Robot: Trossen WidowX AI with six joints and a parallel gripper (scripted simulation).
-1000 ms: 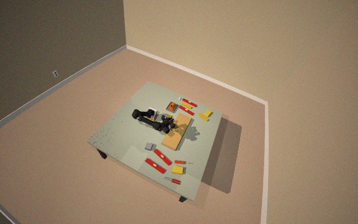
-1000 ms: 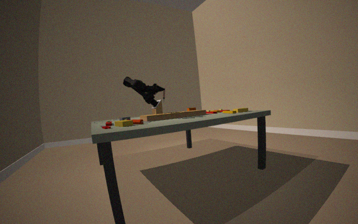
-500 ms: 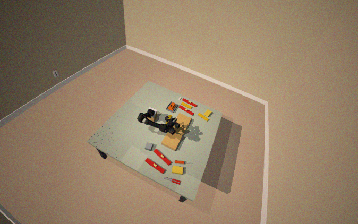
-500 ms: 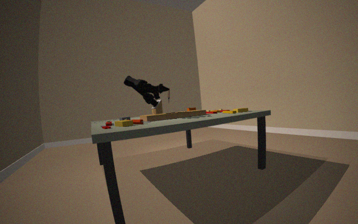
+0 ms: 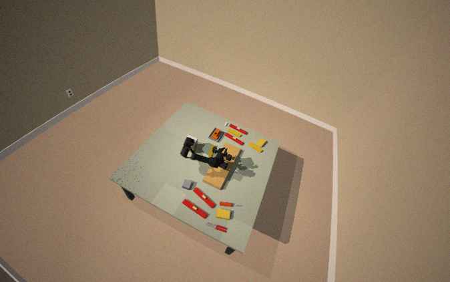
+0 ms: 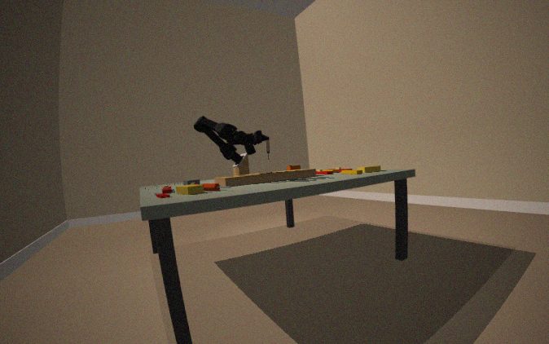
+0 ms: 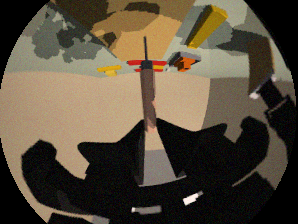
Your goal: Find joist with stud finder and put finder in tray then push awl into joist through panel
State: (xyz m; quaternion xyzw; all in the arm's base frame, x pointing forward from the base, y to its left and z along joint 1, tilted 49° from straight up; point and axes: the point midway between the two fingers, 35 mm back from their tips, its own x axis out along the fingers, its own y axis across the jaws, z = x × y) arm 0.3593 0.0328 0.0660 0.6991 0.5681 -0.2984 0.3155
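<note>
My gripper [image 6: 267, 138] [image 7: 149, 121] is shut on the awl [image 6: 268, 147] [image 7: 149, 97], near the top of its brown handle. The awl hangs with its thin dark spike pointing down, close to upright, in the exterior view. The spike tip is well above the floor panel [image 5: 213, 178] [image 6: 265, 177] [image 7: 150, 44], a long tan board on the table. No hole can be made out in the panel; the arm and shadows cover part of it. The orange stud finder [image 5: 216, 133] [image 6: 293, 167] [image 7: 184, 63] sits in the dark grey tray [image 5: 211, 137]. The joist is hidden.
A yellow piece [image 5: 211, 151] [image 7: 207, 25] lies beside the panel. Red bars [image 5: 238, 129] [image 5: 204, 197], yellow blocks [image 5: 261, 142] [image 5: 223, 214], an orange-handled tool [image 5: 226, 204], red-handled pliers [image 5: 221, 228] and a grey block [image 5: 187, 184] lie around on the table.
</note>
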